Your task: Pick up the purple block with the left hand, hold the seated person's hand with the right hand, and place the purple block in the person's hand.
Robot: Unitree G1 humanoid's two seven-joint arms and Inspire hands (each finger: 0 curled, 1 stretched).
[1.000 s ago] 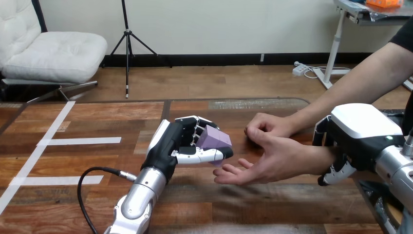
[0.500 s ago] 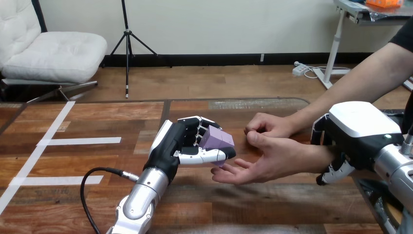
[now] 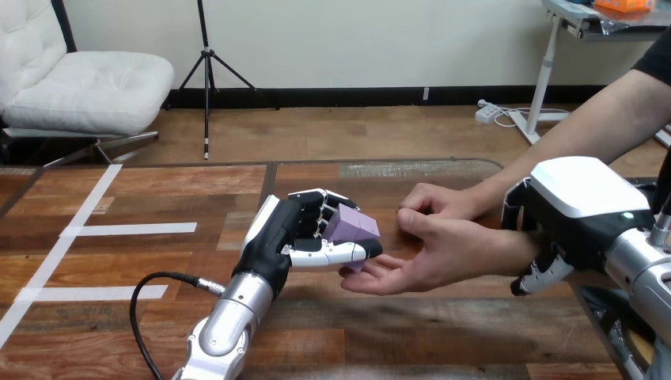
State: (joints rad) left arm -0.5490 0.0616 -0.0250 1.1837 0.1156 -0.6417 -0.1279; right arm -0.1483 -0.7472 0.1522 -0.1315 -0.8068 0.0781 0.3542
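My left hand (image 3: 286,235) is shut on the purple block (image 3: 353,225), with fingers behind it and the thumb under its front, held above the table's middle. The person's open hand (image 3: 445,255) lies palm up just right of the block, its fingertips reaching under the thumb. My right hand (image 3: 582,207) is at the right, its fingers behind and its thumb in front of the person's wrist (image 3: 518,252), curled round it.
The person's other hand (image 3: 434,201), loosely closed, rests on the table behind the open palm. White tape strips (image 3: 130,229) mark the wooden table at the left. A black cable (image 3: 150,279) loops beside my left forearm. The table's right edge (image 3: 587,305) runs under my right arm.
My right hand and the person's open hand have shifted slightly left, the fingertips still under the block. My left hand with the block has barely moved.
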